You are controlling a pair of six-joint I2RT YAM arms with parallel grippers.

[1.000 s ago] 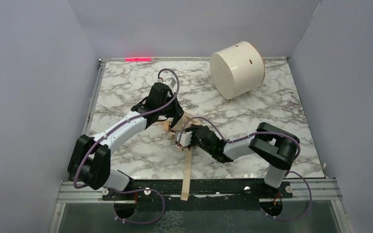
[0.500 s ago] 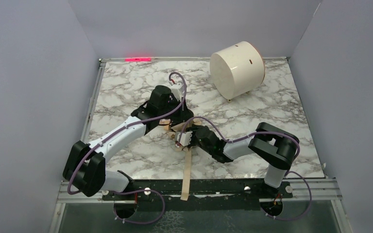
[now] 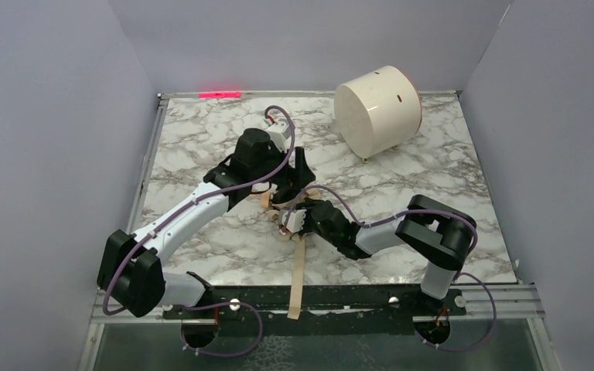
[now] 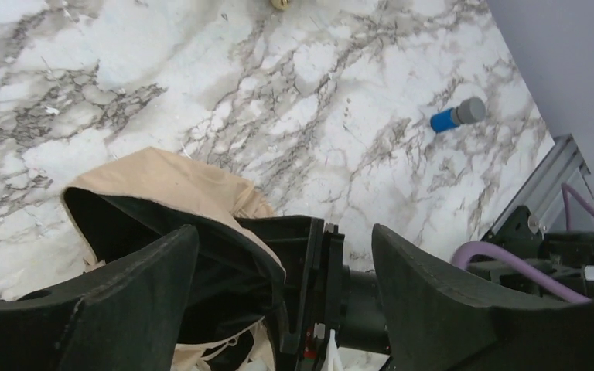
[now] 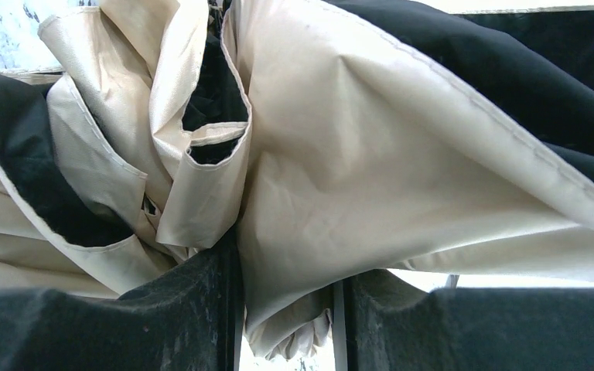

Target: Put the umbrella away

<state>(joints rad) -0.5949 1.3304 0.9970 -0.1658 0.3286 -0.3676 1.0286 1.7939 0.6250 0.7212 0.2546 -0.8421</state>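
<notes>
One umbrella pinched in right gripper, beside left gripper

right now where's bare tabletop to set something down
Bare marble: the far left corner beyond the left arm, and the right side between the white drum and the right arm. Crowded mid-table, where both arms meet over the umbrella and its strap.
</notes>
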